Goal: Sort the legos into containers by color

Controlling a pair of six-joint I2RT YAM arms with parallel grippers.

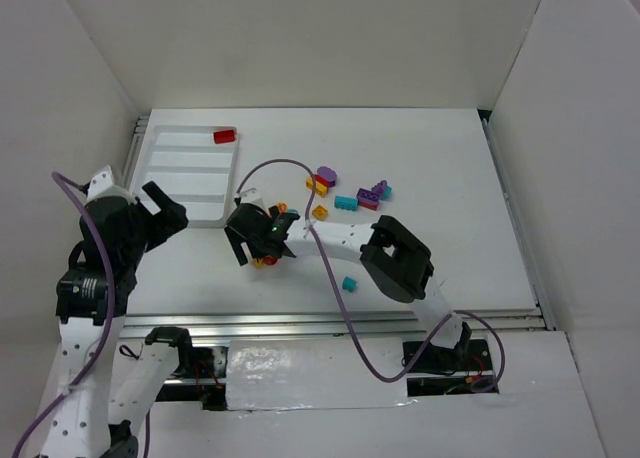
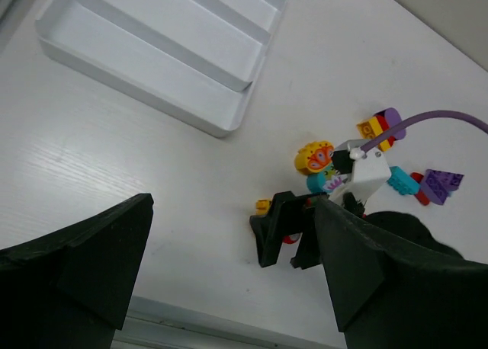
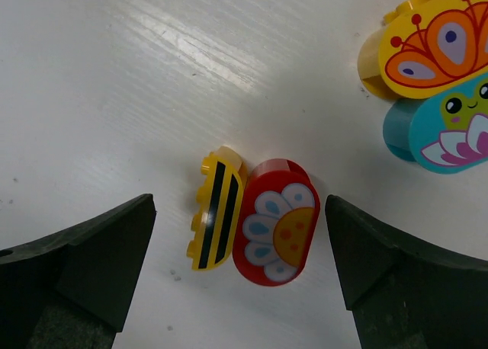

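Observation:
My right gripper is open and hovers low over the table, its fingers either side of two touching legos: a red rounded one with a flower print and a yellow one with black stripes. In the top view it is right of the white tray. One red lego lies in the tray's farthest compartment. My left gripper is open and empty, by the tray's near left corner. More legos lie in a loose group mid-table.
A yellow butterfly lego and a teal frog lego lie just beyond the right finger. A lone teal lego lies near the right arm. The purple cable loops over the table. The tray shows in the left wrist view.

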